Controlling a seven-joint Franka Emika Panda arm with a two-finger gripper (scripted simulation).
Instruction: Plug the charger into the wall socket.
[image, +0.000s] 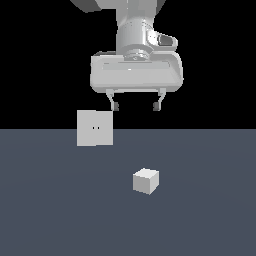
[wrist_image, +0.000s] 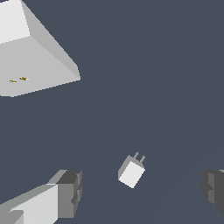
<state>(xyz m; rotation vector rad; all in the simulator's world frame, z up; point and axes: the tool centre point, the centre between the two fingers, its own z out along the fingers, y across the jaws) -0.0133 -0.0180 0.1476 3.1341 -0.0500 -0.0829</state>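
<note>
On the dark grey floor (image: 200, 220), your small off-white cube charger (image: 146, 181) sits alone, its two prongs visible in the wrist view. Your grey gripper (image: 136, 106) hangs above at its twelve o'clock, jaws spread, holding nothing. The flat off-white square wall socket (image: 94, 128) stands upright at the cube's ten o'clock, well apart.

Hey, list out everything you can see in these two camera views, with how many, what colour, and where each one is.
charger: one, off-white cube, lying on the floor, apart from the socket; two short prongs show in the wrist view.
wall socket: one, off-white upright panel with two small dark slots, toward the exterior view's left, behind the charger.
floor: one, dark blue-grey, flat.
gripper: one, light grey with dark fingertips, open, hanging above the floor, holding nothing.
</note>
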